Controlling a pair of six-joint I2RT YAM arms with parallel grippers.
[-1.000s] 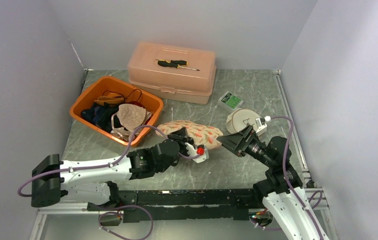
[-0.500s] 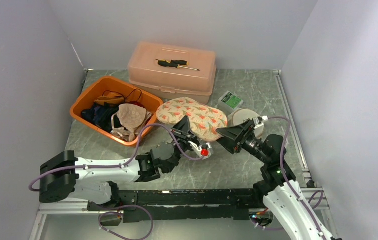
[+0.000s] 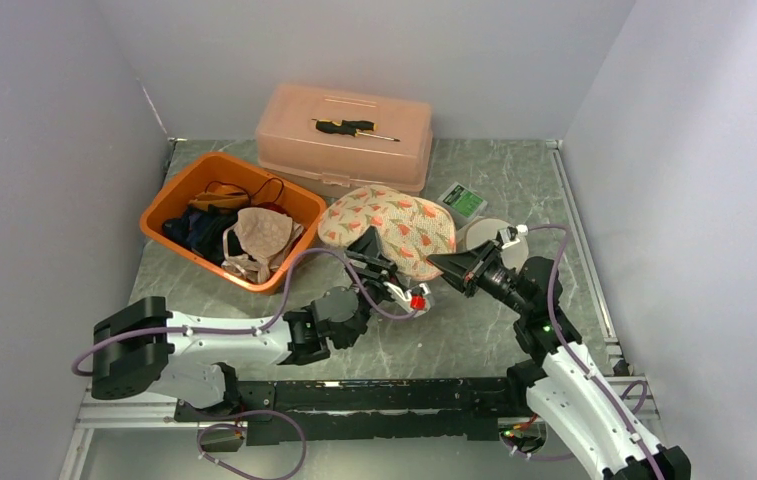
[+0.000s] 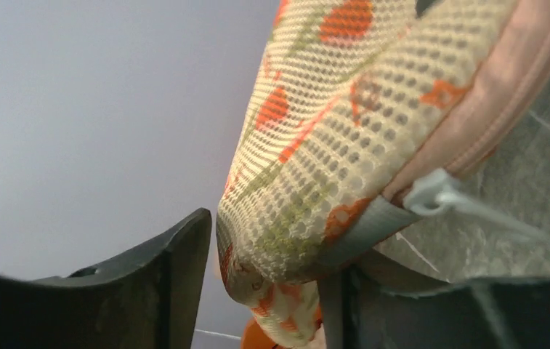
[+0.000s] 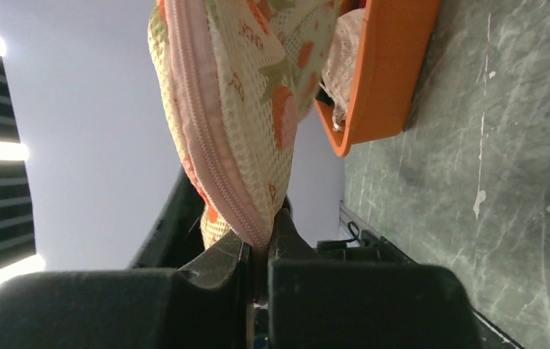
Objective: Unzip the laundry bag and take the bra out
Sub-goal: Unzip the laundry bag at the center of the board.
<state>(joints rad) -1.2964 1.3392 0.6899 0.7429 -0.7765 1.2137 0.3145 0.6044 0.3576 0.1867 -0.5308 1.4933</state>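
Inside the right gripper (image 5: 257, 251), clamped tight, sits the laundry bag (image 5: 232, 94) seam; the left gripper (image 4: 264, 262) straddles its corner, half open.

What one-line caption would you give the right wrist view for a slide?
Right pincer pinching the bag by its pink zip edge, orange bin behind.

plain grey walls (image 3: 374, 50) enclose a green-grey marbled tabletop (image 3: 514, 180) on three sides.
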